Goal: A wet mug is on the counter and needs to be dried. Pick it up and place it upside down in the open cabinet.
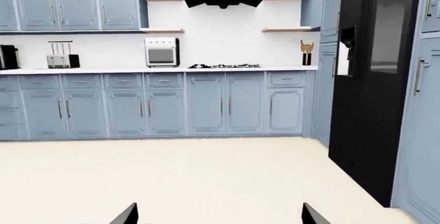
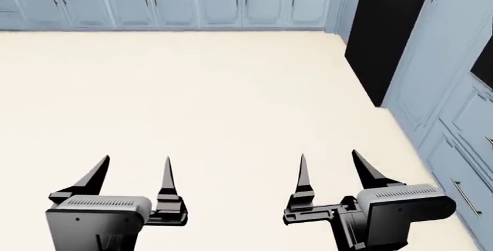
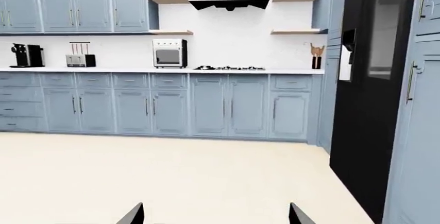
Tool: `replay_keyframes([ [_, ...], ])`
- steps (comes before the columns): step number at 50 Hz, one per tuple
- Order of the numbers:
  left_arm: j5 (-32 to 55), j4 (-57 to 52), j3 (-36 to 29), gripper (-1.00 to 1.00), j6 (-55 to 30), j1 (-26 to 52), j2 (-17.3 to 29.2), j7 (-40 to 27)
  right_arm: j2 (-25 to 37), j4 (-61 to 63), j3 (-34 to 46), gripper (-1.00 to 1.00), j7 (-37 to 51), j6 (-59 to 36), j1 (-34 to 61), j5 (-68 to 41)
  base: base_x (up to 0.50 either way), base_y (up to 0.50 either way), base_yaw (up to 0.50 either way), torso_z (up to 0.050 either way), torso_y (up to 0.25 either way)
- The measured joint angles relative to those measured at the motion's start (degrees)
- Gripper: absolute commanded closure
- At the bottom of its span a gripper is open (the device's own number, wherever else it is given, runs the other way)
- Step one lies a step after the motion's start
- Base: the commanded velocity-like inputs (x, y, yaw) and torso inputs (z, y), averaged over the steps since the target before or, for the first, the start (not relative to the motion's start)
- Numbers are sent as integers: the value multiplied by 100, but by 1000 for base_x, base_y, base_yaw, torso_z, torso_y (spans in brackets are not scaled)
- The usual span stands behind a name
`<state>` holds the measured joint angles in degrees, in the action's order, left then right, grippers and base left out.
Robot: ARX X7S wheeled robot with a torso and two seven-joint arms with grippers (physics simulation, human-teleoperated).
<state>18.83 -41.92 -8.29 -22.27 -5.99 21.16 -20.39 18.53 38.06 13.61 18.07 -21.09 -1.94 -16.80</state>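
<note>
**Mug not yet in sight**

No red mug is shown in any view; its place cannot be told. The left gripper (image 2: 137,170) and right gripper (image 2: 331,167) are held spread and empty above the floor (image 2: 200,89). Glossy, wet ceramic is judged slippery and breakable; a grasp across the body is advised.

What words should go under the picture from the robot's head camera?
Both open grippers, left and right, held empty over the cream floor, no mug in sight.
</note>
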Motion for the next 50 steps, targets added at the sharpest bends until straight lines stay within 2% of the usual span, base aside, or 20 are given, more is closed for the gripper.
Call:
replay_keyframes([
  [50, 253, 73, 297, -100, 20, 55, -127, -378, 62, 51, -6, -100, 144, 129, -38, -72, 0, 0, 500, 0, 0],
])
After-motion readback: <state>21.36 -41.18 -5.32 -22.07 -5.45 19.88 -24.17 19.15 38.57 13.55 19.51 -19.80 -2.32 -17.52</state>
